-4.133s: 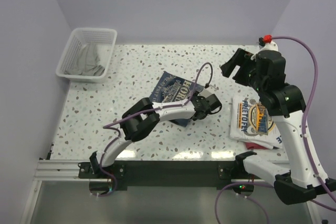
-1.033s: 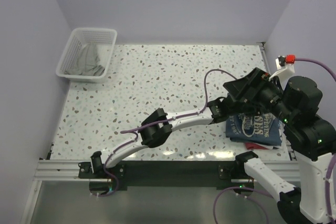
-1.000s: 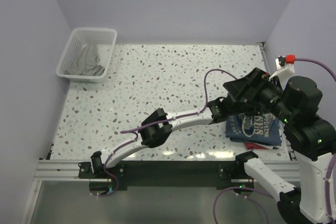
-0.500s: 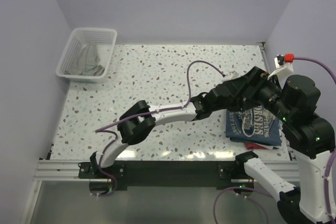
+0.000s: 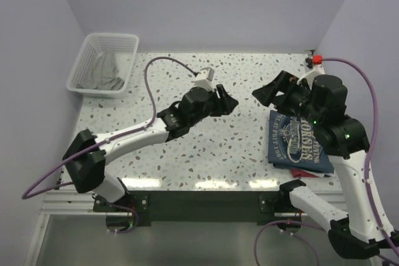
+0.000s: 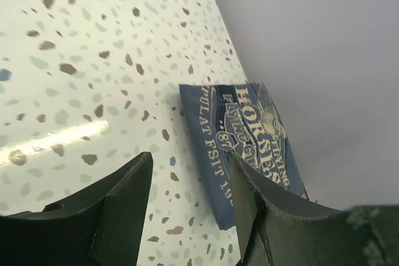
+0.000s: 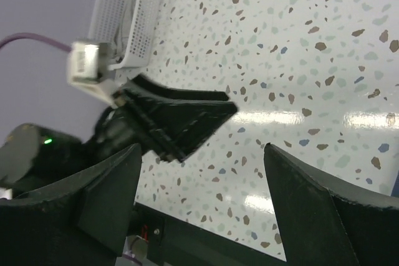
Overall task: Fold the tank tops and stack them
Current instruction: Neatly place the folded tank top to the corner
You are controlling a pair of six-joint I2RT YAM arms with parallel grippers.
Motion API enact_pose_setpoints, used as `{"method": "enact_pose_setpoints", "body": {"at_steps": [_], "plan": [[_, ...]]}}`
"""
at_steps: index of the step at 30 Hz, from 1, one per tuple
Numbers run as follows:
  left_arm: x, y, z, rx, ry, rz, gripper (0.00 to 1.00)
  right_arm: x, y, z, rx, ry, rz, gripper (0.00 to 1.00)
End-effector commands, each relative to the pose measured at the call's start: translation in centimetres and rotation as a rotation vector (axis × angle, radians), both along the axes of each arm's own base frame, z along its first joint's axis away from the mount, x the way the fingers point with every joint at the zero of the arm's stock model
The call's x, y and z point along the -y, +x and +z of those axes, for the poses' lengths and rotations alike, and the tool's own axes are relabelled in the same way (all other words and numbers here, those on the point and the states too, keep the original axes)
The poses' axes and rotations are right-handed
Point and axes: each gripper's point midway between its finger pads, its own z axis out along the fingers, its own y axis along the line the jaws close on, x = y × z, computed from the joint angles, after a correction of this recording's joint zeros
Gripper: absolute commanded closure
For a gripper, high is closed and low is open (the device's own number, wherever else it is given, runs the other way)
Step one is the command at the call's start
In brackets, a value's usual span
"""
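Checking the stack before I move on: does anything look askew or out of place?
A red scrap pokes out from under the folded blue tank top at its near edge, close to the front edge of the table. What it is I cannot tell. The top lies flat.

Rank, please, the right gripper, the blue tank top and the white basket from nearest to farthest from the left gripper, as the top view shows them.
1. The right gripper: just right of the left gripper, above the middle of the table.
2. The blue tank top: lying folded at the near right.
3. The white basket: in the far left corner.
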Motion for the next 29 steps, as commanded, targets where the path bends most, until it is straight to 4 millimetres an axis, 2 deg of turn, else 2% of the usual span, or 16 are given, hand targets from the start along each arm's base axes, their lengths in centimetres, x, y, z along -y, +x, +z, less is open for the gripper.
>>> {"method": "enact_pose_setpoints", "body": {"at_steps": [1,2,3,4,6,7,11,12,14,17,20,23,29], "plan": [[-6.0,0.3,0.6,0.072,0.154,0.127,0.42,-0.1,2.0,-0.2,0.056,-0.034,-0.003,0.17],[-7.4,0.2,0.1,0.064,0.194,0.145,0.42,0.0,2.3,-0.5,0.056,-0.043,-0.010,0.16],[-8.7,-0.1,-0.5,0.048,0.230,0.160,0.41,0.0,2.7,-1.7,0.036,-0.061,-0.011,0.16],[-11.0,0.2,-0.2,0.052,0.235,0.217,0.41,0.0,3.1,-1.9,0.038,-0.067,-0.013,0.16],[-13.5,0.1,-0.1,0.056,0.272,0.255,0.41,0.1,3.6,-3.3,0.014,-0.097,-0.013,0.16],[-15.3,0.1,0.6,0.072,0.274,0.296,0.41,0.0,4.1,-3.9,0.008,-0.104,-0.014,0.16],[-18.0,-1.2,1.6,0.122,0.342,0.294,0.40,0.1,5.0,-7.1,-0.013,-0.154,-0.004,0.16],[-18.3,-1.4,1.4,0.116,0.354,0.291,0.39,0.2,4.7,-8.1,-0.031,-0.164,-0.004,0.15],[-19.0,-1.7,1.2,0.116,0.387,0.291,0.39,0.6,4.9,-8.5,0.002,-0.174,-0.023,0.14],[-19.8,-2.3,1.3,0.124,0.397,0.299,0.37,1.6,4.6,-10.5,-0.012,-0.213,-0.055,0.12],[-20.4,-2.7,1.2,0.130,0.401,0.300,0.37,2.7,4.3,-11.6,-0.019,-0.252,-0.093,0.11],[-20.6,-2.7,1.3,0.128,0.404,0.305,0.37,3.2,4.1,-12.6,-0.029,-0.283,-0.106,0.11],[-20.5,-2.5,2.4,0.140,0.408,0.308,0.36,4.0,4.4,-12.8,-0.031,-0.307,-0.146,0.10]]}}
